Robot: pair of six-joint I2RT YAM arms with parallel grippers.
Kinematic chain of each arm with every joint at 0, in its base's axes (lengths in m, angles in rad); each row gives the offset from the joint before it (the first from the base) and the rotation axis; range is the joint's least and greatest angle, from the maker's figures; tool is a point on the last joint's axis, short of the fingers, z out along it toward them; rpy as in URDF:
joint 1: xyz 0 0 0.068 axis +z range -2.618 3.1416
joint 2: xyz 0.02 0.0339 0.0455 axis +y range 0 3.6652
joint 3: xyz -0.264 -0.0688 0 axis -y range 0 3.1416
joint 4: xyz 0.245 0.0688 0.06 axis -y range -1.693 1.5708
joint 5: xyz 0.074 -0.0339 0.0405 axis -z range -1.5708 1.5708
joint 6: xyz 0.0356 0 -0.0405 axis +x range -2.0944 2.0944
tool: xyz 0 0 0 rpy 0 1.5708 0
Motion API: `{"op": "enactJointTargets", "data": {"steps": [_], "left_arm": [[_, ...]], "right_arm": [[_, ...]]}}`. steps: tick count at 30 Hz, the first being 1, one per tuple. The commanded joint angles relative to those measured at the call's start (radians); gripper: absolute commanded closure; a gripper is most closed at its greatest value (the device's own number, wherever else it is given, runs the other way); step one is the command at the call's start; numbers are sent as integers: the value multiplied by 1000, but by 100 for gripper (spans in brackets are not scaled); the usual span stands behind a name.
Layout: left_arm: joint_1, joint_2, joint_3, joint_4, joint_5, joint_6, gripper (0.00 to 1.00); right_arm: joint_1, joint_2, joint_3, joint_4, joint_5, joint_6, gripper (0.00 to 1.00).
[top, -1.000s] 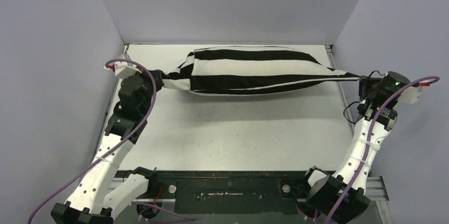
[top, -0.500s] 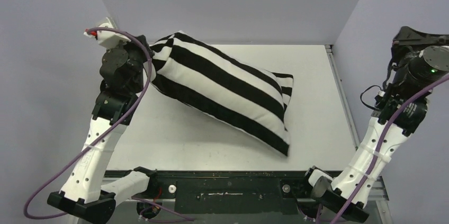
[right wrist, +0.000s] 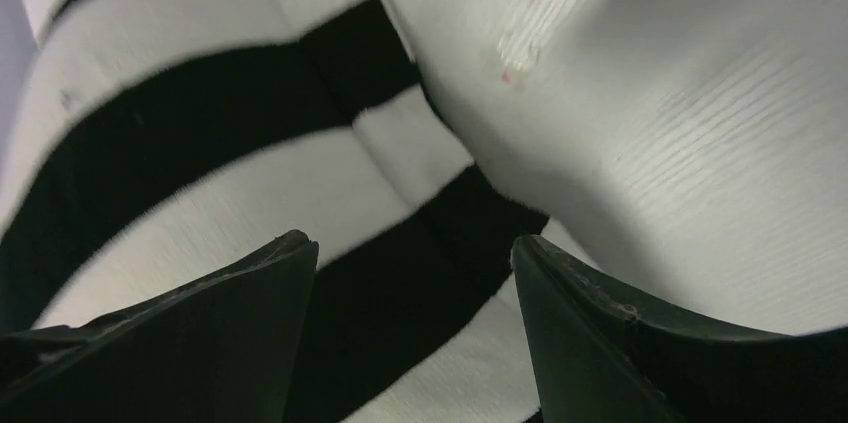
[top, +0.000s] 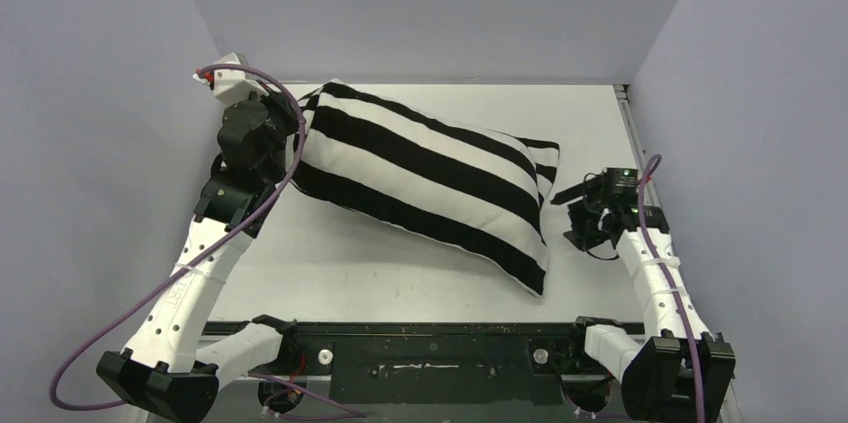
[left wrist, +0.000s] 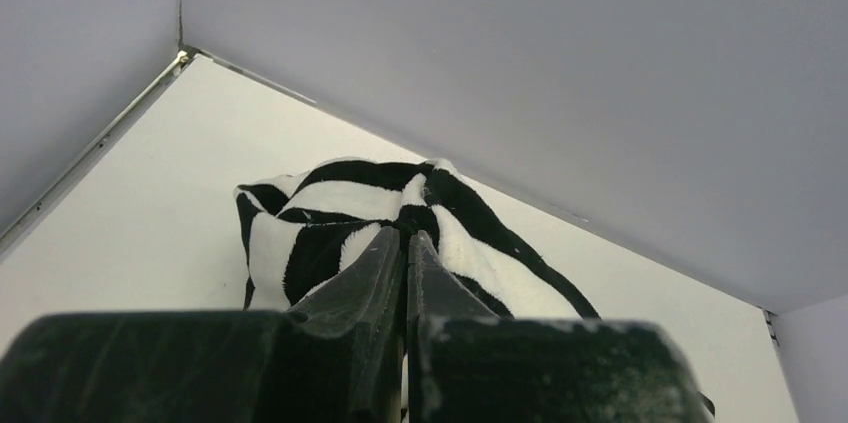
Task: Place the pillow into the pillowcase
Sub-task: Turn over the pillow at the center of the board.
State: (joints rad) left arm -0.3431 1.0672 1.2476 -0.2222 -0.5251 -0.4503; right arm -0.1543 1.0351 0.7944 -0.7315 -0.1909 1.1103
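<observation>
The black-and-white striped pillowcase [top: 430, 183] lies plump and slanted across the table, from far left to near right. My left gripper [top: 296, 128] is shut on its bunched far-left corner; in the left wrist view the fingers [left wrist: 385, 263] pinch striped cloth [left wrist: 320, 198]. My right gripper [top: 572, 215] hovers open just off the pillowcase's right end, holding nothing. In the right wrist view its spread jaws [right wrist: 410, 243] frame the stripes [right wrist: 200, 173], and the bare white table shows beside the striped cloth at the upper right.
The white table [top: 380, 273] is boxed in by grey walls at the left, back and right. A black rail [top: 430, 348] carrying the arm bases runs along the near edge. A metal strip [top: 632, 133] edges the table's right side.
The right gripper opened and let go of the pillowcase's right end, swung up, then dropped beside it. The pillowcase, earlier stretched between both grippers, now rests slanted on the table, left corner still held.
</observation>
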Motion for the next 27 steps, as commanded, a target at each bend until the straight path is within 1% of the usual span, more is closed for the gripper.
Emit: {"op": "enactJointTargets", "data": {"steps": [1, 2, 4, 7, 8, 9, 11, 13, 15, 19, 21, 23, 24, 26, 27], "left_arm": [[0, -48, 18, 130, 3, -8, 100], [0, -49, 20, 124, 0, -3, 100], [1, -53, 24, 115, -11, 6, 100], [0, -65, 20, 114, -14, 13, 100], [0, -65, 18, 112, -16, 13, 100], [0, -67, 17, 111, -17, 13, 100], [0, -69, 14, 111, -16, 10, 100], [0, -70, 8, 111, -12, 4, 100], [0, -68, 2, 110, -8, 1, 100], [0, -70, -10, 103, -6, -5, 100], [0, -74, -18, 105, -7, -6, 100], [0, -77, -29, 107, -12, -7, 100], [0, -77, -34, 108, -13, -7, 100], [0, -80, -41, 108, -13, -10, 100], [0, -82, -43, 106, -15, -9, 100]], "right_arm": [[178, -3, -34, 13, 1, 142, 26], [220, -2, -55, -8, -7, 180, 25], [261, -31, -110, -42, -13, 266, 24], [305, -105, -169, -74, 45, 352, 23], [311, -124, -187, -68, 52, 370, 21], [314, -135, -216, -50, 50, 380, 17], [324, -142, -260, 25, 29, 390, 12], [359, -142, -291, 129, 31, 391, 12], [416, -145, -298, 219, 70, 390, 12], [514, -154, -341, 329, 118, 435, 12], [547, -158, -372, 369, 142, 471, 16], [567, -164, -406, 422, 185, 497, 23], [571, -169, -419, 440, 220, 504, 36], [572, -187, -438, 482, 256, 503, 78], [572, -197, -434, 486, 277, 496, 93]]}}
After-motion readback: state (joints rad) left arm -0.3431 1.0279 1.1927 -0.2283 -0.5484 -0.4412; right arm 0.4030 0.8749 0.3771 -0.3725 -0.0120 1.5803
